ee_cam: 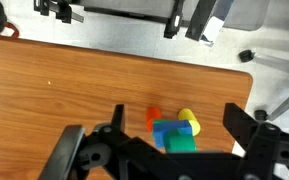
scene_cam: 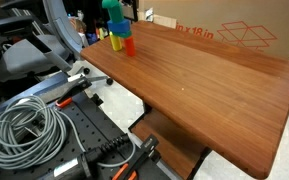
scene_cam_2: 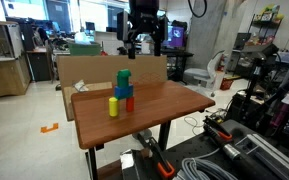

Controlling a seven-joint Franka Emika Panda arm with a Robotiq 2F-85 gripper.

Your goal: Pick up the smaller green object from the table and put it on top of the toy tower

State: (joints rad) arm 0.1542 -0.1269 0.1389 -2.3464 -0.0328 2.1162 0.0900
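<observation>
Four coloured blocks make up the toy tower [scene_cam_2: 125, 92]. A teal-green block [scene_cam_2: 124, 78] sits on top of a blue one, which rests on a red-orange one and a yellow one, near one end of the desk [scene_cam_2: 174, 100]. The gripper [scene_cam_2: 144, 44] hangs well above the stack with its fingers [ee_cam: 72, 150] spread wide and nothing between them. The wrist view looks straight down on the tower from there. The smaller green object cannot be made out with any certainty: no view shows a small green piece on the bare wood, so it is either too tiny to resolve or outside what the cameras catch. As a toy block of that kind, it is likely very light, stiff and smooth-skinned, and not fragile. Slipping is the likelier trouble, since a low rounded shape gives the fingers little flat wall and may squirt out sideways or upward under a hard pinch. The best hold is probably across its widest part, with the fingertips brought down almost to the desk and closed gently and squarely. It will weigh almost nothing in transit, but the tower looks easy to nudge, so the piece should be set softly on the centre of the top block.
</observation>
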